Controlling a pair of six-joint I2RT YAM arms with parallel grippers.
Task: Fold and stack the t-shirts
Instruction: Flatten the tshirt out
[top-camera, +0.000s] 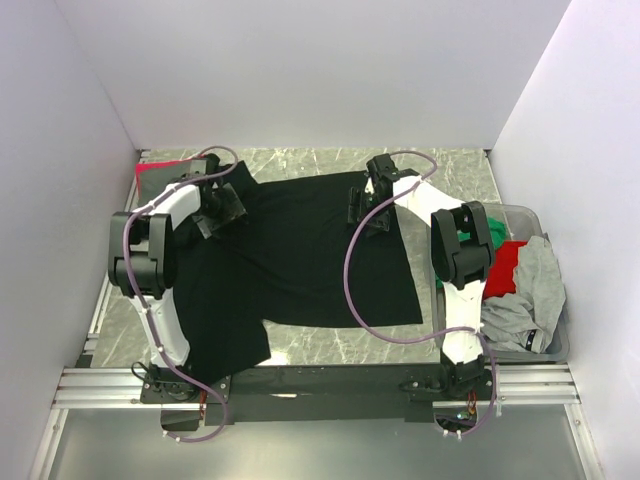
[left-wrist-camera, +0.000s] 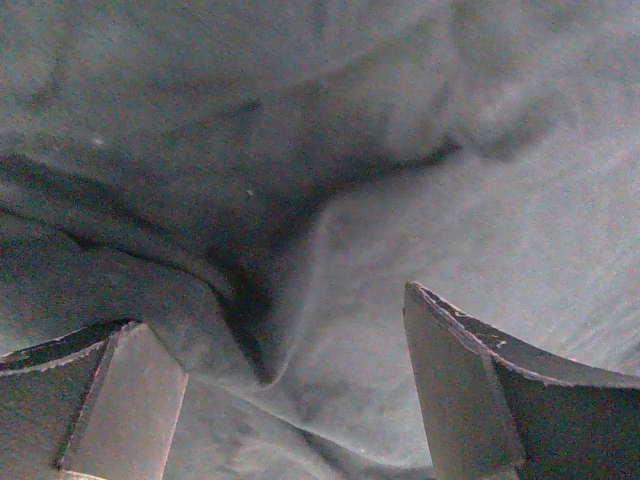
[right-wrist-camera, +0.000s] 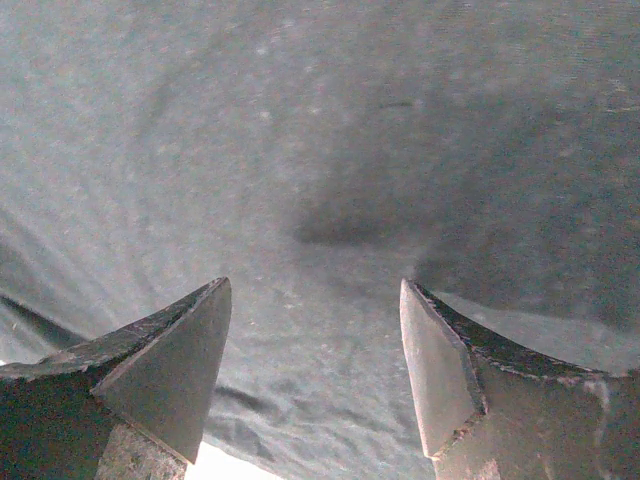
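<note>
A large black t-shirt (top-camera: 300, 255) lies spread over the middle of the table, its near left part hanging toward the front edge. My left gripper (top-camera: 222, 212) is low over the shirt's far left part. In the left wrist view it (left-wrist-camera: 275, 305) stands open, with a raised fold of black cloth (left-wrist-camera: 250, 330) between the fingers. My right gripper (top-camera: 362, 212) is over the shirt's far right part. It (right-wrist-camera: 315, 285) is open too, close above flat black cloth (right-wrist-camera: 320, 150). Grey (top-camera: 535, 290), red (top-camera: 505, 265) and green (top-camera: 470, 232) t-shirts lie in the bin.
The clear grey plastic bin (top-camera: 545, 218) stands at the right edge of the marble table (top-camera: 440, 175). A red cloth (top-camera: 158, 168) lies at the back left corner. White walls close off the left, back and right sides.
</note>
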